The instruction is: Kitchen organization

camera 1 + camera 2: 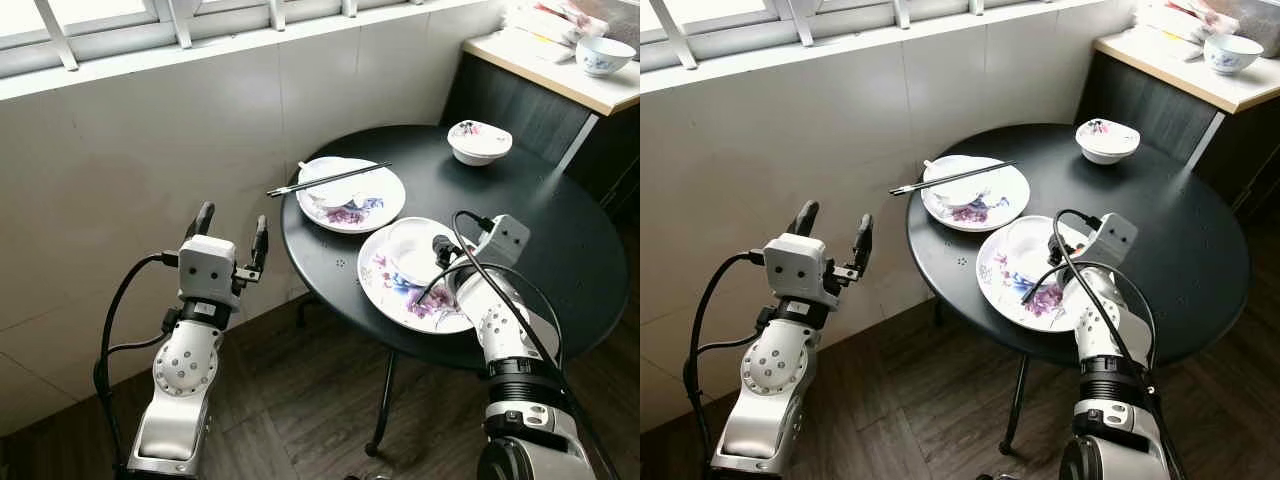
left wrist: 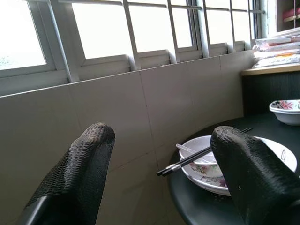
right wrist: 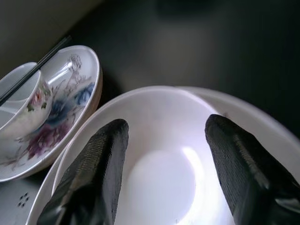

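Looking from the head, the right gripper (image 1: 440, 252) hovered over the white bowl (image 1: 412, 250) on the near plate (image 1: 392, 290). Its wrist view showed wide jaws straddling that bowl. The left gripper (image 2: 164, 168) gaped wide, left of the table (image 1: 560, 250).

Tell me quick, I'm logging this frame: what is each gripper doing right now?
Left gripper: open, holding nothing, raised beside the round table.
Right gripper: open, holding nothing, fingers over the white bowl on the near plate.
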Controlling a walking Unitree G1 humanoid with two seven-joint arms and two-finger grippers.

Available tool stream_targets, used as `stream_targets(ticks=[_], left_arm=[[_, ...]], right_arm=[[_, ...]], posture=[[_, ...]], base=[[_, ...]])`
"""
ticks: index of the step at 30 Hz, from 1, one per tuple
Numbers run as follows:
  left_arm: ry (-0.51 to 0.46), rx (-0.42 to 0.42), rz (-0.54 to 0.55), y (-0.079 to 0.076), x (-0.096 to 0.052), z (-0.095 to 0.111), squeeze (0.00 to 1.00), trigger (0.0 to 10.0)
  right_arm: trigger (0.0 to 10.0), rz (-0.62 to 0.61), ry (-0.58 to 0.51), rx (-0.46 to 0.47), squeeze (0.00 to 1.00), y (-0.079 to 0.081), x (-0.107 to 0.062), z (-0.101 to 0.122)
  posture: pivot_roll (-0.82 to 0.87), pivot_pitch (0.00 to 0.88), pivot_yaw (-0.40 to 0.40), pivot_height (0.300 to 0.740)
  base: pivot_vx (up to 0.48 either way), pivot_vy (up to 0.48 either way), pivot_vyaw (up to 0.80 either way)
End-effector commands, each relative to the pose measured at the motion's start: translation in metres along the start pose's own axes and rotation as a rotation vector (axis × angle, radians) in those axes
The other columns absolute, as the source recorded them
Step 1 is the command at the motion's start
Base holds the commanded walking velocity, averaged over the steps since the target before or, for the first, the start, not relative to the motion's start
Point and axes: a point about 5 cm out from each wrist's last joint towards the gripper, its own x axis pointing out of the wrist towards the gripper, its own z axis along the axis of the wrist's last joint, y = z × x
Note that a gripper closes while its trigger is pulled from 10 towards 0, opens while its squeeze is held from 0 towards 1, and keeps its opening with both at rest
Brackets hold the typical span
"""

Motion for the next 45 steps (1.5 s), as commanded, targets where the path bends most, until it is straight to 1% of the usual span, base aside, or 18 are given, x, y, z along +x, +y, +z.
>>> stream_targets(ticks=[1, 3, 7, 9, 10, 11, 13, 18, 20, 21, 22, 23, 27, 31, 33, 37, 40, 45], left_arm=[[0.009, 0.004, 0.000, -0.001, 0.000, -0.001, 0.00, 10.0], [0.009, 0.003, -0.001, -0.001, 0.000, -0.001, 0.00, 10.0], [0.010, 0.005, 0.000, -0.001, 0.000, -0.001, 0.00, 10.0], [0.011, 0.006, 0.001, 0.000, 0.000, -0.001, 0.00, 10.0], [0.011, 0.006, 0.002, 0.000, 0.000, -0.001, 0.00, 10.0], [0.012, 0.007, 0.003, 0.000, 0.001, -0.001, 0.00, 10.0], [0.012, 0.007, 0.003, 0.000, 0.001, -0.001, 0.00, 10.0], [0.015, 0.005, -0.003, -0.001, 0.001, -0.002, 0.00, 10.0], [0.016, 0.004, -0.005, -0.002, 0.001, -0.002, 0.00, 10.0], [0.016, 0.004, -0.005, -0.002, 0.001, -0.002, 0.00, 10.0], [0.016, 0.004, -0.005, -0.002, 0.001, -0.002, 0.00, 10.0], [0.016, 0.004, -0.004, -0.002, 0.001, -0.002, 0.00, 10.0], [0.017, 0.005, -0.003, -0.001, 0.001, -0.002, 0.00, 10.0], [0.018, 0.007, 0.000, 0.000, 0.001, -0.002, 0.00, 10.0], [0.018, 0.008, -0.001, -0.001, 0.001, -0.002, 0.00, 10.0], [0.018, 0.008, -0.001, -0.001, 0.001, -0.002, 0.00, 10.0], [0.019, 0.008, -0.002, -0.001, 0.001, -0.002, 0.00, 10.0], [0.020, 0.006, -0.006, -0.002, 0.001, -0.003, 0.00, 10.0]], right_arm=[[10.0, 0.034, -0.107, -0.084, 0.00, 0.009, -0.004, 0.015], [10.0, 0.050, -0.133, -0.112, 0.00, 0.012, -0.005, 0.018], [10.0, 0.039, -0.110, -0.092, 0.00, 0.014, -0.005, 0.014], [10.0, 0.006, -0.114, -0.078, 0.00, 0.010, -0.005, 0.013], [10.0, -0.030, -0.120, -0.064, 0.00, 0.006, -0.005, 0.014], [10.0, -0.073, -0.142, -0.074, 0.00, 0.001, -0.006, 0.016], [10.0, -0.112, -0.163, -0.095, 0.00, -0.004, -0.007, 0.018], [10.0, -0.127, -0.149, -0.094, 0.00, -0.007, -0.007, 0.016], [10.0, -0.124, -0.115, -0.058, 0.00, -0.006, -0.007, 0.011], [10.0, -0.124, -0.115, -0.058, 0.00, -0.006, -0.007, 0.011], [10.0, -0.122, -0.074, -0.017, 0.00, -0.006, -0.005, 0.005], [10.0, -0.124, -0.055, 0.002, 0.00, -0.005, -0.005, 0.003], [10.0, -0.130, -0.051, 0.012, 0.00, -0.005, -0.005, 0.002], [10.0, -0.128, -0.028, 0.043, 0.00, -0.004, -0.004, 0.000], [10.0, -0.139, -0.001, 0.077, 0.00, -0.005, -0.004, -0.002], [10.0, -0.161, -0.003, 0.079, 0.00, -0.007, -0.005, -0.001], [10.0, -0.174, 0.013, 0.062, 0.00, -0.008, -0.005, -0.002], [10.0, -0.177, 0.077, 0.020, 0.00, -0.007, -0.006, -0.010]], posture=[[0.02, 0.024, -0.041, 0.740], [0.02, 0.026, -0.037, 0.740], [0.02, 0.026, -0.037, 0.740], [0.02, 0.026, -0.037, 0.740], [0.02, 0.026, -0.039, 0.740], [0.02, 0.026, -0.038, 0.740], [0.02, 0.025, -0.037, 0.740], [0.02, 0.026, -0.036, 0.740], [0.01, 0.025, -0.034, 0.740], [0.01, 0.025, -0.034, 0.740], [0.02, 0.025, -0.036, 0.740], [0.02, 0.025, -0.036, 0.740], [0.02, 0.026, -0.037, 0.740], [0.02, 0.027, -0.038, 0.740], [0.02, 0.027, -0.038, 0.740], [0.02, 0.024, -0.037, 0.740], [0.02, 0.024, -0.037, 0.740], [0.02, 0.019, -0.037, 0.740]], base=[[0.000, 0.000, 0.00], [0.000, 0.000, 0.00], [0.000, 0.000, 0.00], [0.000, 0.000, 0.00], [0.000, 0.000, 0.00], [0.000, 0.000, 0.00], [0.000, 0.000, 0.00], [0.000, 0.000, 0.00], [0.000, 0.000, 0.00], [0.000, 0.000, 0.00], [0.000, 0.000, 0.00], [0.000, 0.000, 0.00], [0.000, 0.000, 0.00], [0.000, 0.000, 0.00], [0.000, 0.000, 0.00], [0.000, 0.000, 0.00], [0.000, 0.000, 0.00], [0.000, 0.000, 0.00]])
